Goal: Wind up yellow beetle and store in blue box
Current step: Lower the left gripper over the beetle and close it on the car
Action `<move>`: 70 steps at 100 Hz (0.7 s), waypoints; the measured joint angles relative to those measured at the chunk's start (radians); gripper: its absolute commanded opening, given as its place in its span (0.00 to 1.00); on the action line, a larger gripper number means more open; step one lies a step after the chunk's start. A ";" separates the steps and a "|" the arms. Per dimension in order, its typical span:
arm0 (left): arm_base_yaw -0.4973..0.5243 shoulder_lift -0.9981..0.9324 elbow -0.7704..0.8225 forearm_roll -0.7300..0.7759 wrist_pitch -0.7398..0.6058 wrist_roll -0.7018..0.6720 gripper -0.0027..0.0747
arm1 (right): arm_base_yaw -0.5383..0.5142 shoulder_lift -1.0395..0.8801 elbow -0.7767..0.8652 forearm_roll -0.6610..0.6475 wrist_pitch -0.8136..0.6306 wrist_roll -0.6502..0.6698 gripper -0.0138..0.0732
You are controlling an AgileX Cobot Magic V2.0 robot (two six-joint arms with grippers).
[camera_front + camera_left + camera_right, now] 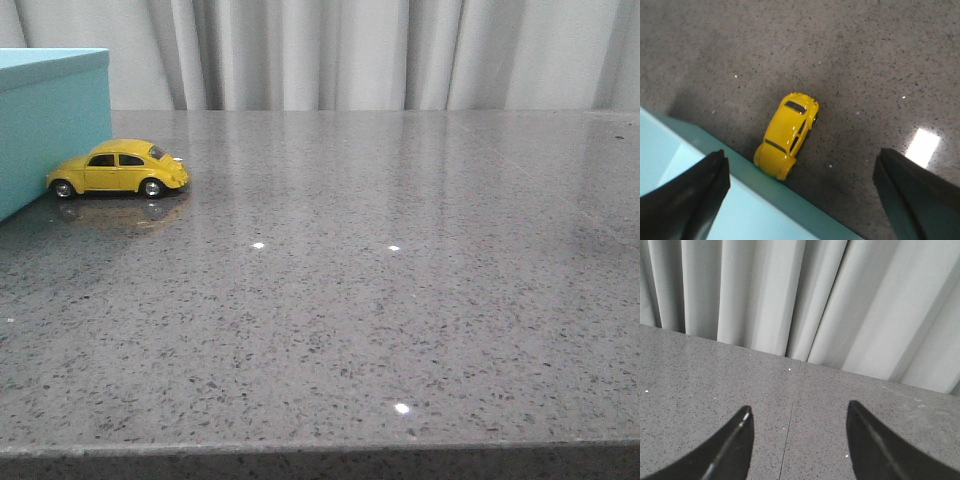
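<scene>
The yellow beetle (119, 168) stands on its wheels on the grey speckled table at the far left, its nose against the side of the blue box (45, 120). In the left wrist view the beetle (787, 133) lies below the camera, its nose touching the blue box (715, 200). My left gripper (802, 165) is open and empty, high above the car and the box edge. My right gripper (799, 415) is open and empty above bare table, facing the curtain. Neither gripper shows in the front view.
The grey speckled table (380, 280) runs to its front edge at the bottom of the front view. A pale pleated curtain (380, 50) hangs behind the table. A thin seam (792, 405) crosses the tabletop below my right gripper.
</scene>
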 measured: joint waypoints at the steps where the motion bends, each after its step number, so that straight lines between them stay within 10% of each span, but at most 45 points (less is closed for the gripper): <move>1: -0.003 0.012 -0.007 0.003 0.000 0.003 0.76 | 0.000 0.000 0.000 0.000 0.000 0.000 0.64; 70: -0.048 0.334 -0.078 0.096 -0.009 0.095 0.76 | 0.000 0.000 0.000 0.001 0.000 0.000 0.64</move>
